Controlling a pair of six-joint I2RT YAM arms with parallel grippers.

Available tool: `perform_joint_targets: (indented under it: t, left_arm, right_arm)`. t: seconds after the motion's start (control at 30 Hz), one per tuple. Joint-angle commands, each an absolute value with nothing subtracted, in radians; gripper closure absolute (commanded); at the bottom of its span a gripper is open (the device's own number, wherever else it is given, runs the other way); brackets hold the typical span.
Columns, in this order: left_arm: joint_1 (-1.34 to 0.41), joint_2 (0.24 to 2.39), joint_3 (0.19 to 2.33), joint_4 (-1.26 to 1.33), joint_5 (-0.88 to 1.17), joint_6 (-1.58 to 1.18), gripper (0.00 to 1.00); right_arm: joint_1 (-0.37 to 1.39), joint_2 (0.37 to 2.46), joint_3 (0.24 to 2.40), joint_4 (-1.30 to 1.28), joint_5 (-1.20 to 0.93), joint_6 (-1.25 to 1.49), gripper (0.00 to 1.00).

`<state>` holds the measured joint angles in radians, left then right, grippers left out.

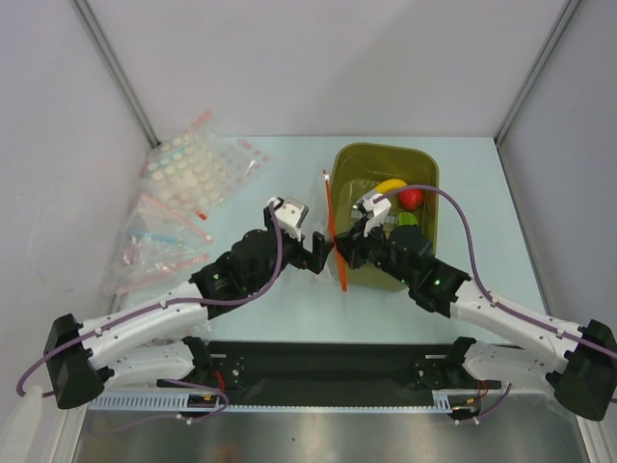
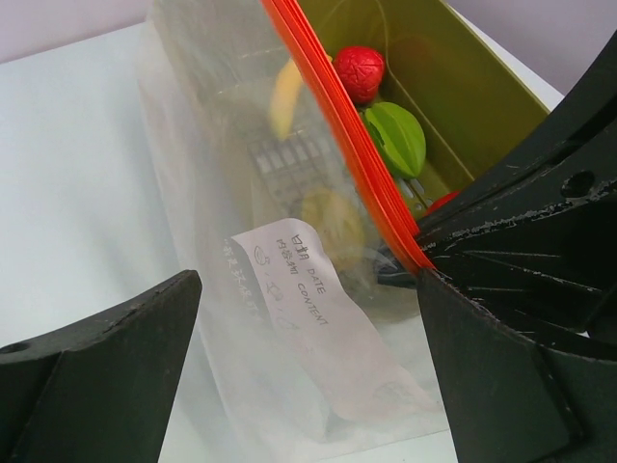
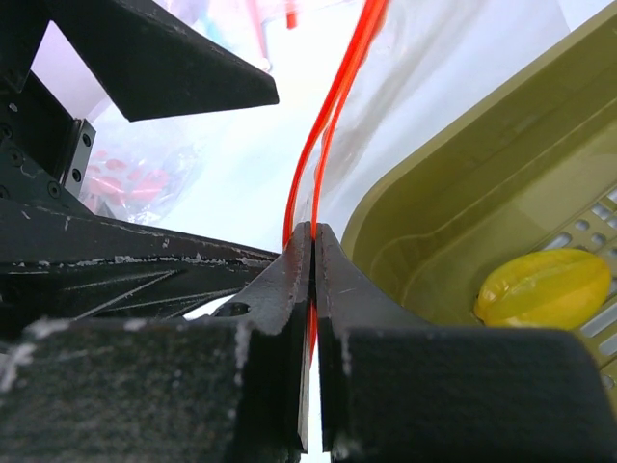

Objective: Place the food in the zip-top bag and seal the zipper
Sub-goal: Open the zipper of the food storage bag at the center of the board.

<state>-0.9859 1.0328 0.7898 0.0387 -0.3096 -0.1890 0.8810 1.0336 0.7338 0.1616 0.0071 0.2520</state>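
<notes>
Currently right jaws are clamped flat on the zipper [image 2: 345, 130] near its middle, holding the zip-top bag [image 2: 241, 193] up on edge. Left jaws are wide apart, straddling the film just below the strip, gripping nothing. Bag sits at the 9 o'clock rim of the basket [image 1: 386, 148], strip running roughly 12 to 6. Basket is at 1 o'clock on the table [image 1: 289, 309].

Handling: bag is thin floppy film, light, no stiffness of its own, probably slick. Only the zipper gives a firm edge, so I'd take hold there, one lip per side to spread the mouth. Lips look slightly parted above the grip. Food looks like light hard plastic, rounded, likely to roll or squirt out of a pinch, so grab across the middle.

Count:
- One bag in play, one zipper, one basket.
- Food, all seemingly in the basket, none in the bag:
  - one banana [image 1: 390, 184]
  - one green piece [image 2: 395, 137]
  - one red fruit [image 2: 360, 71], plus a red sliver by the left jaws that may be a second
  - one ribbed yellow piece [image 3: 545, 287]
- Spare bags [image 1: 183, 193] are piled at 10 o'clock, overlapping, no clean count.
</notes>
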Motion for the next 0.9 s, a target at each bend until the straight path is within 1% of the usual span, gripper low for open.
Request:
perform_joint_targets:
  t: [0.0,0.13,0.3,0.47,0.57,0.77,0.87]
  left_arm:
    - [-0.988,1.049,0.838,0.048,-0.308,-0.216,0.0]
    - [-0.991,1.008,0.83,0.049,-0.314,-0.225,0.0]
    - [-1.003,0.942,0.785,0.09,-0.308,-0.232,0.0]
    - [-1.014,0.972,0.805,0.086,-0.345,-0.25,0.0]
    - [-1.016,1.005,0.821,0.074,-0.374,-0.252,0.03]
    - [-1.022,1.028,0.824,0.081,-0.396,-0.255,0.04]
    - [-1.026,1.042,0.828,0.08,-0.419,-0.236,0.15]
  right_arm:
    - [0.89,1.014,0.742,0.224,-0.011,0.244,1.0]
    - [0.893,1.02,0.753,0.209,0.0,0.247,1.0]
    - [0.893,1.02,0.758,0.192,0.069,0.255,1.0]
    - [0.903,1.031,0.761,0.196,0.072,0.258,1.0]
    - [0.917,1.042,0.772,0.192,0.075,0.253,1.0]
    - [0.956,1.061,0.79,0.183,0.13,0.244,1.0]
    - [0.983,1.069,0.804,0.173,0.166,0.232,1.0]
